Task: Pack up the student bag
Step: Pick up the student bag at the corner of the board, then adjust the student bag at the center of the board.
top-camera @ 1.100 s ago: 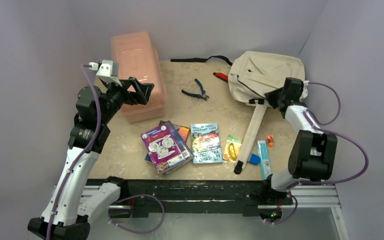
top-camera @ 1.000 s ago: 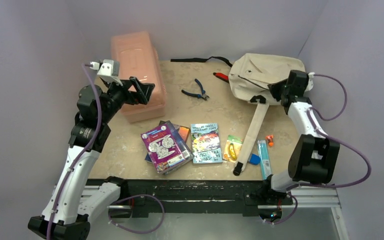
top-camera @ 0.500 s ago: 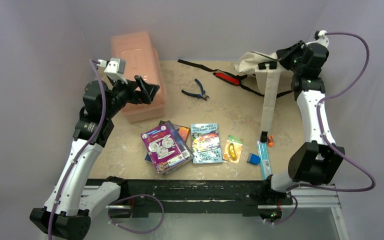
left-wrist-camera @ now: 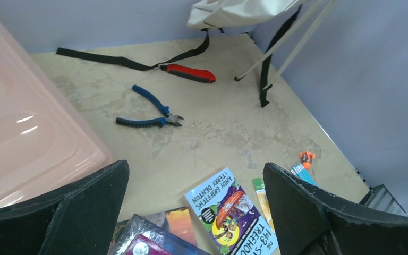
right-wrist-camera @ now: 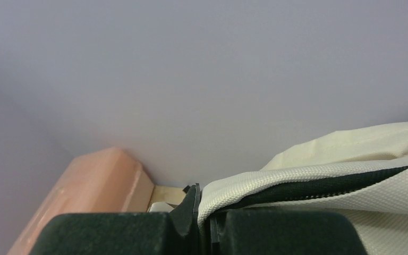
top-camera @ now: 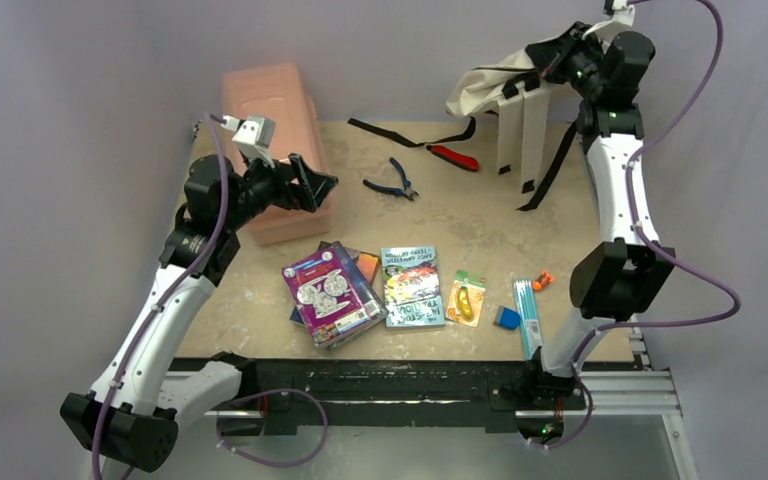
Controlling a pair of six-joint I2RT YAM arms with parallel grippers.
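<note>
The right gripper [top-camera: 558, 58] is clamped shut on a fold of the bag [top-camera: 480, 88], high above the table's 1 o'clock corner. The right wrist view shows cream cloth and a black band pinched between its closed jaws. Held by that one edge, the bag hangs clear of the table [top-camera: 460, 230], with its pale straps [top-camera: 520, 125] and a black strap [top-camera: 552, 170] dangling toward the surface. I judge it is held aloft so the body drops loose and can be turned or set down with its mouth toward the items. Whether the zip is open I cannot tell.

The left gripper [top-camera: 317, 186] hovers at about 10 o'clock, just beside the pink box [top-camera: 270, 120], with its jaws spread wide and nothing between them. It points toward the middle of the table, probably ready to catch the bag's other side or pick up a first item.

Most of the things to pack lie well apart from the bag. The books [top-camera: 332, 293] are at 6 o'clock, and a yellow packet [top-camera: 466, 298], a blue eraser [top-camera: 506, 318] and pencils [top-camera: 527, 315] are at 5 o'clock. The pliers [top-camera: 392, 180] and a red-handled tool [top-camera: 453, 156] lie toward 12 o'clock. With all of them out on the table, packing looks barely begun
</note>
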